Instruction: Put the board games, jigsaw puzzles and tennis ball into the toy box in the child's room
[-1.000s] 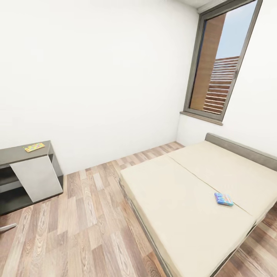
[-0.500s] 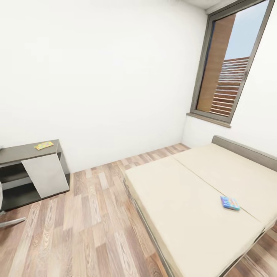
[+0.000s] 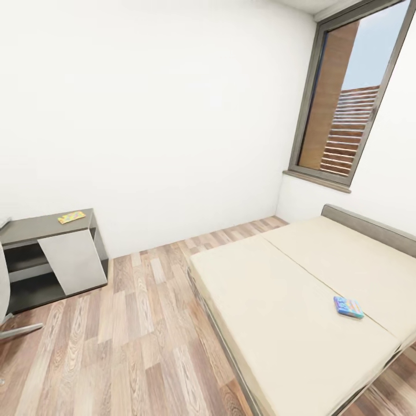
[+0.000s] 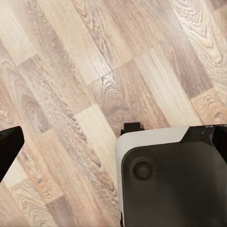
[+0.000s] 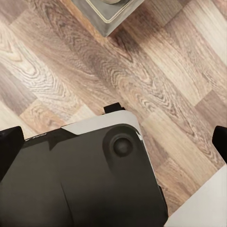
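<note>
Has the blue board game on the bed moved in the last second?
No. The blue board game keeps its place just left of the seam in the bed; the whole head view shifted together, so the camera moved, not the game.

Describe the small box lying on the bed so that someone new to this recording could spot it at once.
Start at the wide cream bed under the tall window. Near its right edge, beside the seam that splits the top, lies a flat blue board game with a colourful printed lid. Nothing else lies on the visible part of that plain top.
</note>
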Available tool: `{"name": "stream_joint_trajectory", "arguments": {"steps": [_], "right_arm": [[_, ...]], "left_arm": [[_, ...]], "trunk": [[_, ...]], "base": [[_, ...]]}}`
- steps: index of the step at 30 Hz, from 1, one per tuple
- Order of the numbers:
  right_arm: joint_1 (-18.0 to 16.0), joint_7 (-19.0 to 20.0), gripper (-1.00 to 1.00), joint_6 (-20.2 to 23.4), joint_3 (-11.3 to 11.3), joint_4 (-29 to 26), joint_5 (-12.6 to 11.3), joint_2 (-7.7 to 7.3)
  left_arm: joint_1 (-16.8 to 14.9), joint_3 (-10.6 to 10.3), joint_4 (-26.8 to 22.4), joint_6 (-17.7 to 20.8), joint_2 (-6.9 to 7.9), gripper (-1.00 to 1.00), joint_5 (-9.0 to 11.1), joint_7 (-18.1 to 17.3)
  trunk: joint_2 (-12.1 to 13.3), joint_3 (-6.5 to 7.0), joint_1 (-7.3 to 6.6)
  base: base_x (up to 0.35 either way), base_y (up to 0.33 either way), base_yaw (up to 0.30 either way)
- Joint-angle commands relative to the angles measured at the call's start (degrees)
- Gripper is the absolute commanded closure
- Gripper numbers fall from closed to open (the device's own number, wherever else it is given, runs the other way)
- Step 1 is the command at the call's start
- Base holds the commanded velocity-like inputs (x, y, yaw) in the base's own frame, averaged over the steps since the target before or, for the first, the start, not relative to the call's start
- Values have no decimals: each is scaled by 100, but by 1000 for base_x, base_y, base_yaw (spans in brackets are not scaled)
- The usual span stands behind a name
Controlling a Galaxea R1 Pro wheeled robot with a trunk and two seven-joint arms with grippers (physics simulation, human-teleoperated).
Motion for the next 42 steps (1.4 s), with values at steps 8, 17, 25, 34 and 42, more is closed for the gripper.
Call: {"name": "stream_joint_trajectory", "arguments": {"steps": [8, 17, 25, 34, 42], "right_arm": [[-1, -20, -100, -7, 56, 1, -53, 9], [-2, -12, -100, -6, 57, 1, -47, 12], [1, -11, -100, -6, 57, 1, -46, 15], [-1, -12, -100, -6, 57, 1, -38, 52], [0, -5, -100, -6, 57, 1, -38, 53]], "left_arm": [[3, 38, 39, -17, -65, -100, -60, 27], [19, 43, 61, -17, -113, -100, -58, 29], [62, 41, 62, -30, -116, -100, -59, 23], [74, 39, 62, -26, -116, -100, -64, 25], [74, 39, 62, -31, -116, -100, -67, 21]], "trunk": [[-13, -13, 3], [-13, -13, 3], [-13, -13, 3], [-13, -13, 3], [-13, -13, 3]], "base": [[0, -47, 134], [51, -135, 269], [12, -18, 284], [76, -7, 97], [26, -7, 187]]}}
